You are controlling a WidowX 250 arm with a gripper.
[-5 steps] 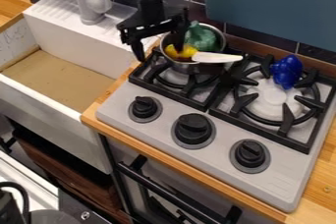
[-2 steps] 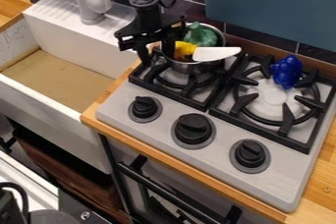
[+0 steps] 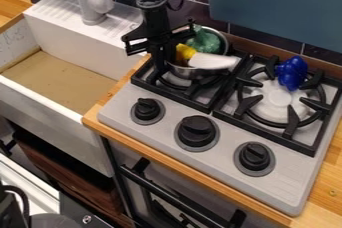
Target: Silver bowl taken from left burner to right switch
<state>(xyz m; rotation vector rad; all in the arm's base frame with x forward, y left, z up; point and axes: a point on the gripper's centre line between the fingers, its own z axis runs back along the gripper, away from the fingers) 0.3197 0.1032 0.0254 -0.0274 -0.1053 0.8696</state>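
Observation:
The black gripper [image 3: 162, 61] hangs at the left side of the silver bowl [image 3: 190, 73], its fingers close together on the bowl's left rim. The bowl sits over the left burner [image 3: 192, 90] and appears slightly tilted. Inside it are a green object [image 3: 205, 41] and a yellow-and-white utensil [image 3: 210, 61], whose white end sticks out over the right rim. The right switch [image 3: 254, 156] is a black knob on the stove's front panel. The gripper hides part of the bowl's left side.
A blue object [image 3: 292, 72] rests at the back of the right burner [image 3: 279, 103]. Two more black knobs line the front panel. The white sink [image 3: 60, 107] and its grey faucet [image 3: 97, 2] are at the left, and a tiled wall stands behind the stove.
The gripper has shifted from over the bowl to its left rim, and its fingers have come together there. The bowl has moved slightly, and the utensil's white end has turned and dropped a little.

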